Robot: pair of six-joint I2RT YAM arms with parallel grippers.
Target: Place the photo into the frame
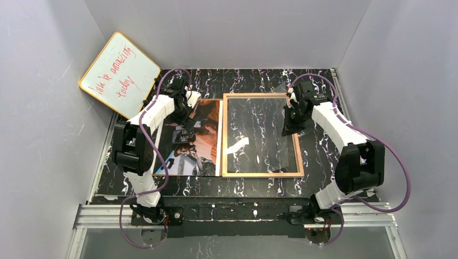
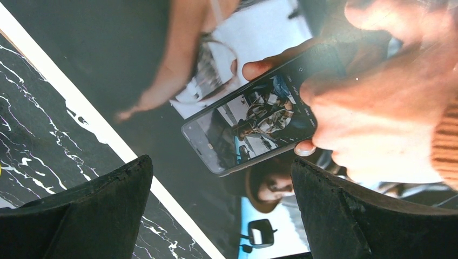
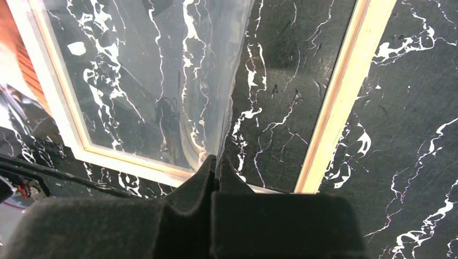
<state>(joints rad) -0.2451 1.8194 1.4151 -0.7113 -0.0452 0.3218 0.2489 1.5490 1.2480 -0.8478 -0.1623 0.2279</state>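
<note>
Photo [image 1: 208, 145], a dark orange-white paper print, lies on the black marbled table [image 1: 259, 81] at nine o'clock of the tan wooden frame [image 1: 262, 174]; right fingers [image 3: 217, 164] pinch its clear sheet [image 3: 162, 81], left fingers [image 2: 335, 199] gape wide over the print.

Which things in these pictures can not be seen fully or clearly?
Top view: the left arm covers the photo's left part.
Left wrist view: the picture edges cut off the photo.
Right wrist view: the right gripper hides the clear sheet's pinched edge; the frame is cut off at the edges.
</note>
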